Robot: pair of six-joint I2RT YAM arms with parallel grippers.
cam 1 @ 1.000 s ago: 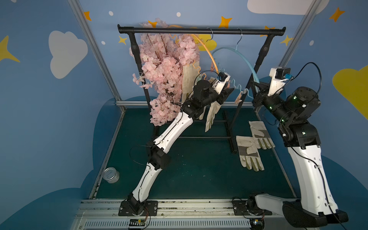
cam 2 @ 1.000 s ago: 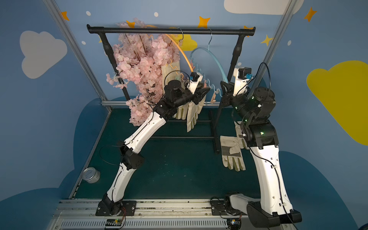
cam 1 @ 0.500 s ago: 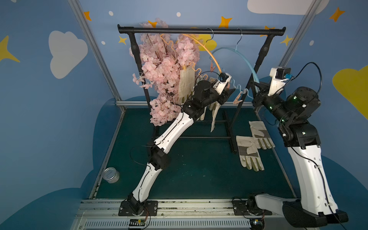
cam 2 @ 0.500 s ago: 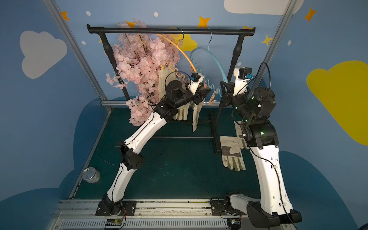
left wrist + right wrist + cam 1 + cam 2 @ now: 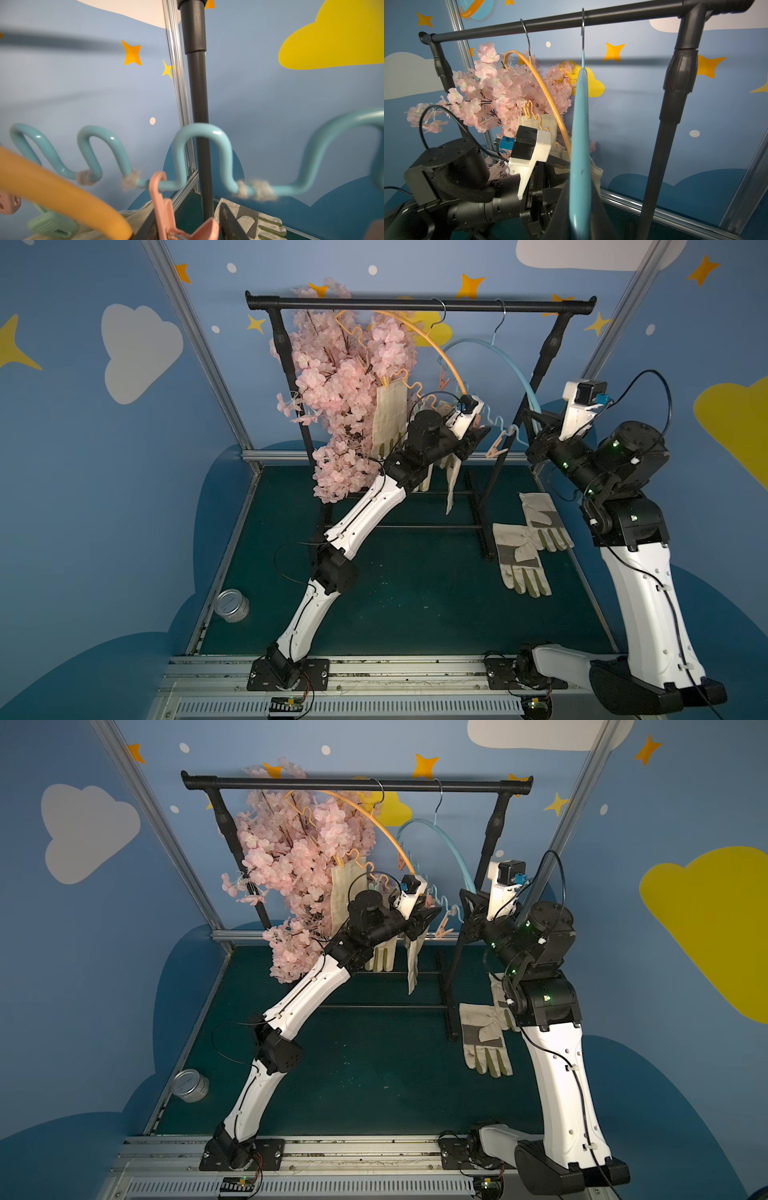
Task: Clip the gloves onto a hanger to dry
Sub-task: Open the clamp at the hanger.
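The right hand point(image 5: 579, 199) is clamped on the blue hanger point(image 5: 580, 124). The left hand point(image 5: 187, 226) straddles a pink peg point(image 5: 164, 209); whether it squeezes, I cannot tell. Two gloves point(image 5: 519, 560) lie on the bench point(image 5: 415, 593) at right; others hang from the orange hanger point(image 5: 432, 344).

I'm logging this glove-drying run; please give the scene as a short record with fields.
rail: black, carries orange hanger and blue hanger
hung gloves: at least two; one on the orange hanger, one dangling under the left gripper
table gloves: two, flat, by right arm
right gripper: fingers shut on the blue hanger
left gripper: fingers flank a pink clip hooked on the blue hanger
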